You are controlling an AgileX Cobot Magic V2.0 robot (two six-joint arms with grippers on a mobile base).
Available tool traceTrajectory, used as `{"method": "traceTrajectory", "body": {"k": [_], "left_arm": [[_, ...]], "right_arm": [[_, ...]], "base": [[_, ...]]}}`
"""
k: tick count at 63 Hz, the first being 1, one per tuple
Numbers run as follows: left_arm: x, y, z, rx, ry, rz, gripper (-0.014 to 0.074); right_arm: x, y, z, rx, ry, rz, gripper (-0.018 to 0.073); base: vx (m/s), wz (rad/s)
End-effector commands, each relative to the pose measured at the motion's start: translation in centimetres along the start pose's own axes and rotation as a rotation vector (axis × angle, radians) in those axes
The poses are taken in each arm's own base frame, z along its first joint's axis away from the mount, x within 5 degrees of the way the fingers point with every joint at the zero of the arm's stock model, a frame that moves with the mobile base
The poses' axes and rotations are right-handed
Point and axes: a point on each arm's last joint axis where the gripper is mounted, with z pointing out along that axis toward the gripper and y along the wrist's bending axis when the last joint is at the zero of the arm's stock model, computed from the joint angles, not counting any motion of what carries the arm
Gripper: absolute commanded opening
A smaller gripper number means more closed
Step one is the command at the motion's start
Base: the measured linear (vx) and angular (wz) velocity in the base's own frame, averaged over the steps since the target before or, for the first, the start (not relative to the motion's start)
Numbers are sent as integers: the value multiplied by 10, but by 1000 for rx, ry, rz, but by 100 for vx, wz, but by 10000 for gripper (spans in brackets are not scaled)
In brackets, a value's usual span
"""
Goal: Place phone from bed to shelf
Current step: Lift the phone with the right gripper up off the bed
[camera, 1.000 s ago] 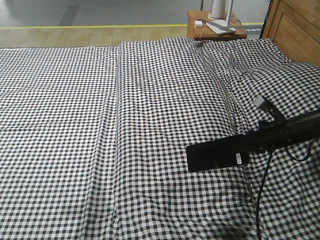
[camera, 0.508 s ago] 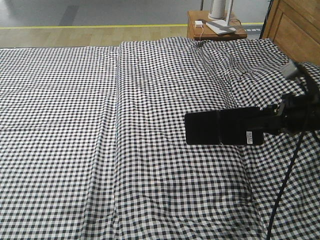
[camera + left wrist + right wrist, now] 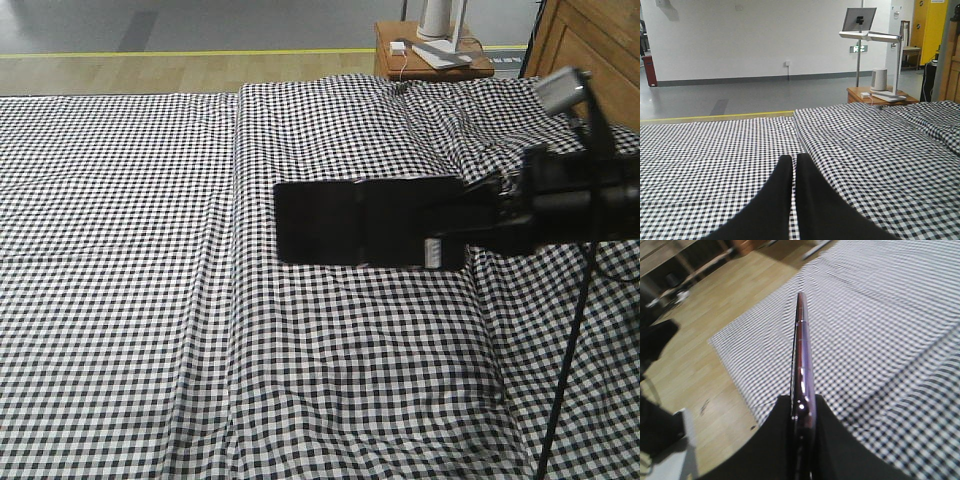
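**Phone [image 3: 365, 222] held above the bed [image 3: 120, 250]**

The slab hangs level over the gingham, pinched at its sticker end by the right gripper [image 3: 468, 222], fingers closed on both flat faces. On the left gripper [image 3: 791, 185] the fingers press together, holding nothing. Judged light, stiff, glossy and slippery, its glass fragile; held by one end it overhangs, so gentle motion seems wise. The white barcode sticker [image 3: 433, 252] is too small to read.

Right tool [image 3: 803, 406] clamps the phone [image 3: 350, 222]; left tool [image 3: 791, 161] closed.

Bedroom mock-up in hall: bed [image 3: 120, 250], nightstand [image 3: 385, 63].
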Motion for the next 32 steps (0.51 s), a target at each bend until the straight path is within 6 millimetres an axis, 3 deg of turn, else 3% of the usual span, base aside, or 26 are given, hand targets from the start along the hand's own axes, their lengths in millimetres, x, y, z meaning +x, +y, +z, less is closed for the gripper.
{"method": "traceTrajectory", "body": {"k": [1,19,32], "left_arm": [[-15,0,-2,2,-101,-20,1],[-15,0,-2,2,-101,-20,1],[-15,0,-2,2,-101,-20,1]], "right_arm": [[-16,39,4,-171,-54,-52,-3],[-16,78,23,-299,1,-108,-3],[-14,90,30,-342,20,-124,-3]], "base": [[0,0],[0,0],[0,0]]}}
